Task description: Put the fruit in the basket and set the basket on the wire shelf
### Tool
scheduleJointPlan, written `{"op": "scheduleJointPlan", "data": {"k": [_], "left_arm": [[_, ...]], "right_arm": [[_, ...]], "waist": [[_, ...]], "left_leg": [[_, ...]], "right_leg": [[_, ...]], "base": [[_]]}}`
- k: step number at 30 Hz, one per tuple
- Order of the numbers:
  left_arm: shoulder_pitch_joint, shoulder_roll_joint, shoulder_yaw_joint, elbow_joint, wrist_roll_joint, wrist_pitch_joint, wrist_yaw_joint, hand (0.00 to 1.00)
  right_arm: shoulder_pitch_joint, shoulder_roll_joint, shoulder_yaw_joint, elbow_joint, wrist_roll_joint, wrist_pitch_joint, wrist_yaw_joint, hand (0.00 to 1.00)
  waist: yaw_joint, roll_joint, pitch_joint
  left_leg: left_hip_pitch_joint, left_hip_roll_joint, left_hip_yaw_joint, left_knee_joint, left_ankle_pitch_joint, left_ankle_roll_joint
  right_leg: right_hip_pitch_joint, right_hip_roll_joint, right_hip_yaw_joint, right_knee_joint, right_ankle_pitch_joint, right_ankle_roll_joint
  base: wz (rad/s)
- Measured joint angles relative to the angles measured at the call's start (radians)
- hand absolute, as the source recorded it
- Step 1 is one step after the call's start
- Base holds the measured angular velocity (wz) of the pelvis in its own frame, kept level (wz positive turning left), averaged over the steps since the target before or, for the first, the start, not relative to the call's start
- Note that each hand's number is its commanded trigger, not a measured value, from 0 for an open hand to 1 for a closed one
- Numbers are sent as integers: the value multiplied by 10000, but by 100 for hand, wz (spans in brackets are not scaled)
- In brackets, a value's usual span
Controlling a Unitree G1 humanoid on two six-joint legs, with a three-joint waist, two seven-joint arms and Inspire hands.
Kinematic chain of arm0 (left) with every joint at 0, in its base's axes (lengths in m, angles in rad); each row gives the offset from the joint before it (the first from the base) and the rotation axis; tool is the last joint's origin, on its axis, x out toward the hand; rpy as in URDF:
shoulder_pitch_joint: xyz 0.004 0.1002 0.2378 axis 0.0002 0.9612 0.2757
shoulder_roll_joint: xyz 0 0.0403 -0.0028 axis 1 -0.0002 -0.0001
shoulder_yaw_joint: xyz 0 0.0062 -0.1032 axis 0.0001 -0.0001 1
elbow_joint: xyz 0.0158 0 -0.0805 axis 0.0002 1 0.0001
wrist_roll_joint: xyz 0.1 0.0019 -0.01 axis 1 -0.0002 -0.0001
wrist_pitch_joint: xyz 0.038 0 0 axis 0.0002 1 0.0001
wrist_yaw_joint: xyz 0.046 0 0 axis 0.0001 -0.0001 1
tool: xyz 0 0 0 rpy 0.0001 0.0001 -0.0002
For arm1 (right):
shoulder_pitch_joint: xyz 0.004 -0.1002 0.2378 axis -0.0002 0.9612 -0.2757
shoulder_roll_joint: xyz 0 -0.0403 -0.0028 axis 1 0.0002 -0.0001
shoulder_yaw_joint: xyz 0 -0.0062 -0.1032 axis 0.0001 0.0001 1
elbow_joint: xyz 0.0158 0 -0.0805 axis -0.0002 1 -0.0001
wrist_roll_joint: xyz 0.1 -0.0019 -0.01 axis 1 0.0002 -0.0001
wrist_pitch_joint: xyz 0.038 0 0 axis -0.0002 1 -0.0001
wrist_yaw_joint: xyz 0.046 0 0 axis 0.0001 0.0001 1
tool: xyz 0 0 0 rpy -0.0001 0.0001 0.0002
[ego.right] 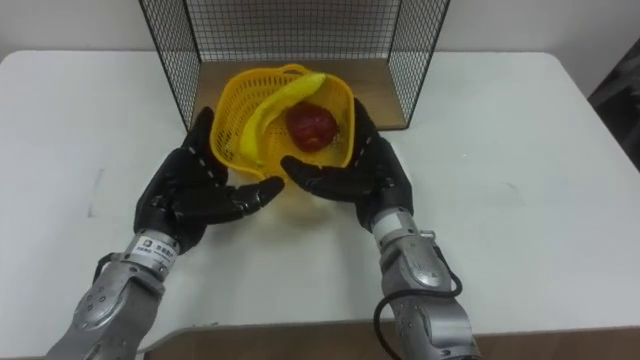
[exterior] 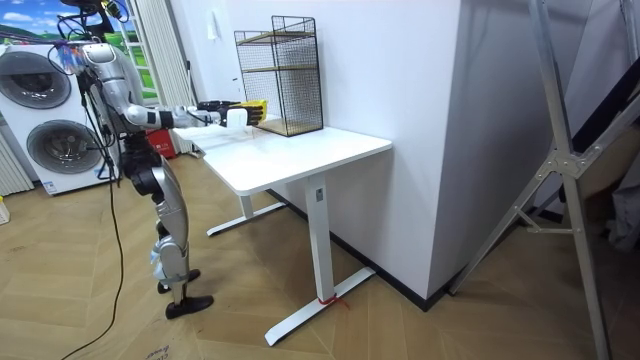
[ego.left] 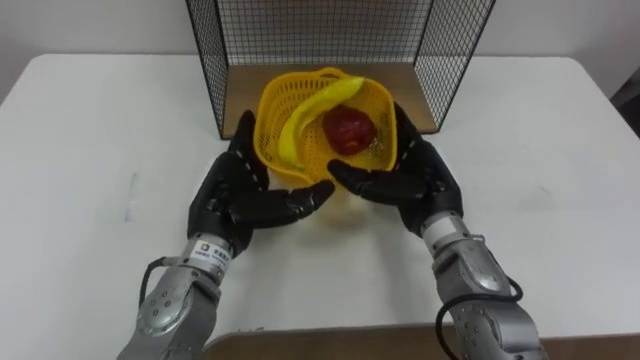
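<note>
Basket [ego.left: 272, 100] holding banana [ego.left: 310, 112] and red fruit [ego.left: 348, 130], just before wire shelf [ego.left: 330, 30] — left hand [ego.left: 235, 195], right hand [ego.left: 415, 180] flat against its sides, unclenched.

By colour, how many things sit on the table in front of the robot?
Yellow: 2, basket and banana
Red: 1, round fruit
Black: 1, wire shelf
Total: 4
</note>
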Motion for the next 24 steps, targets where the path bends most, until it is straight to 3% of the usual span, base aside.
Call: {"op": "scheduleJointPlan", "data": {"k": [4,15,21,23,24], "left_arm": [[0,-149,0,1,1,-9,37,0],[-3,-187,0,1,11,-129,178,0],[-12,-202,19,4,-222,-363,197,0],[-12,-203,16,4,-221,-439,196,0],[-11,-204,16,7,-274,-462,195,0]], "right_arm": [[-1,18,23,-1,3,-1,-92,0],[0,85,55,-82,-39,-1,-96,0],[4,141,59,-125,-22,-98,-77,0],[29,188,59,-126,-38,-192,-63,0],[34,186,58,-126,-34,-212,-60,0]], "waist": [[0,0,0],[-14,-26,-11],[-13,-135,28],[-22,-220,78],[-5,-200,86]], "left_leg": [[2,-3,1,2,0,0],[-58,3,56,92,0,0],[15,49,70,502,-11,-11],[-138,83,84,961,-222,-101],[-310,220,75,1459,-559,-113]], "right_leg": [[1,-6,2,3,0,0],[-28,-8,-4,30,0,0],[-11,-32,-13,514,-97,7],[-56,-57,-121,780,-347,-69],[-149,18,-146,1096,-591,-135]], "base": [[0],[0],[0],[0],[0]]}}
